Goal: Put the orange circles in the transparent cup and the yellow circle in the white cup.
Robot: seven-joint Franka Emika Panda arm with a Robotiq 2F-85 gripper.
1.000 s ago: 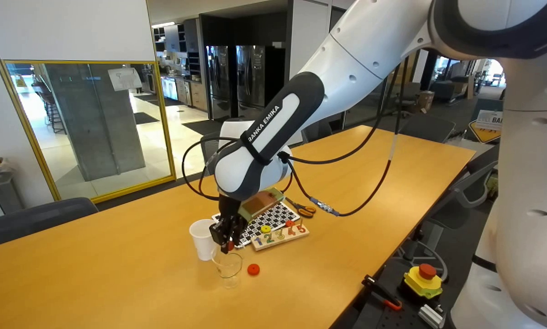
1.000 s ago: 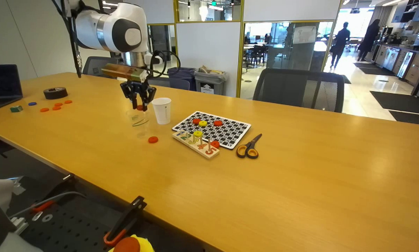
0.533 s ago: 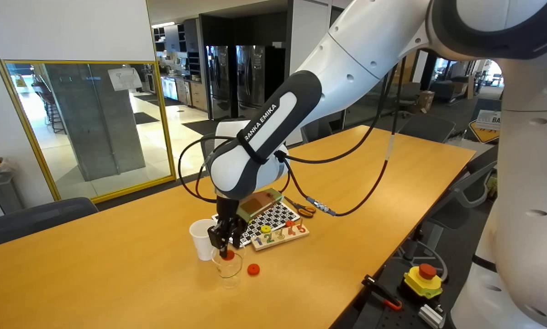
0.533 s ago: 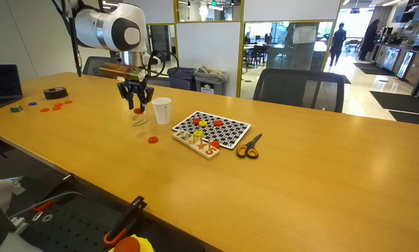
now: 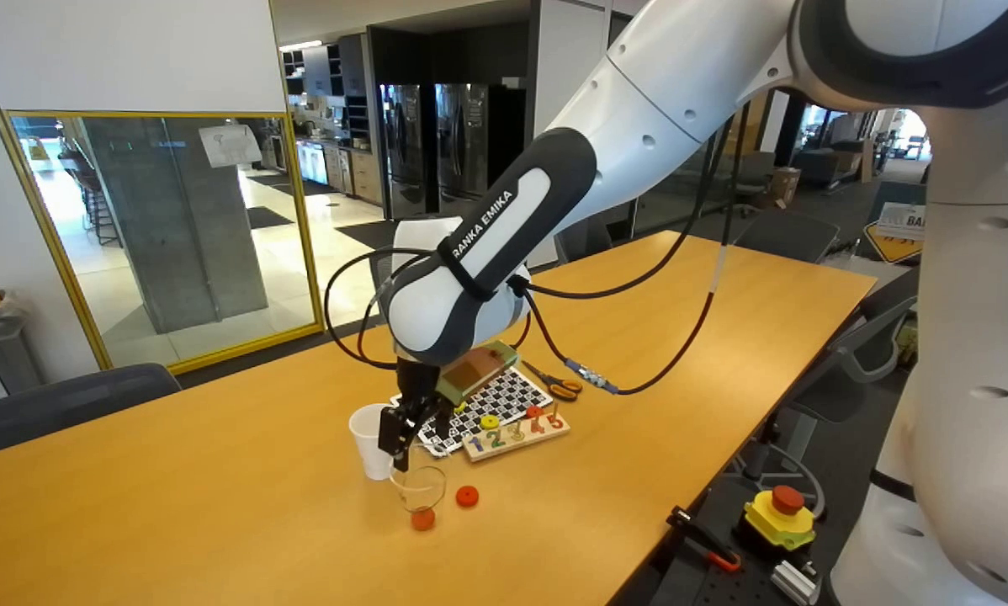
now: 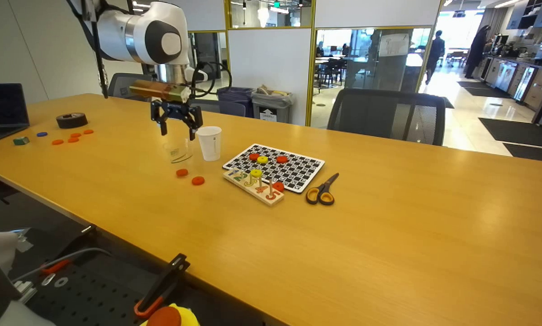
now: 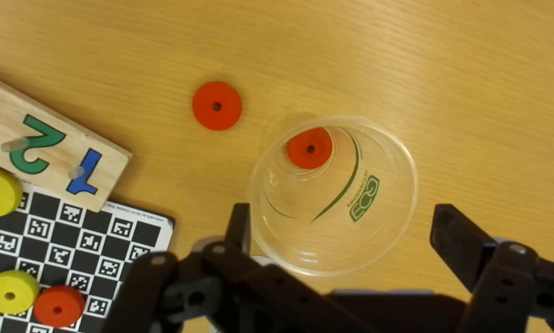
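Observation:
The transparent cup (image 7: 364, 199) stands upright on the table, with one orange circle (image 7: 321, 155) lying at its bottom. Just above its rim my gripper (image 7: 344, 224) is spread wide, nothing between its fingers; in an exterior view the gripper (image 6: 178, 134) hangs over the clear cup (image 6: 179, 156). A second orange circle (image 6: 198, 180) lies on the table beside that cup. Close by is the white cup (image 6: 210, 144), upright, its inside not visible. Two yellow circles show: one yellow circle (image 6: 262, 160) on the checkered board, another yellow circle (image 6: 256, 173) against the number block. More orange circles (image 6: 282, 159) are there too.
The checkered board (image 6: 298, 170) and the wooden number block with pegs (image 6: 253, 186) lie near the cups, scissors (image 6: 323, 192) beside them. Farther off are several orange discs (image 6: 73, 140), a blue disc (image 6: 41, 134), black tape (image 6: 71, 120) and a laptop (image 6: 2, 111).
My gripper has opened and let go of an orange circle, which has dropped to the bottom of the transparent cup. The gripper dipped slightly, then rose a little.

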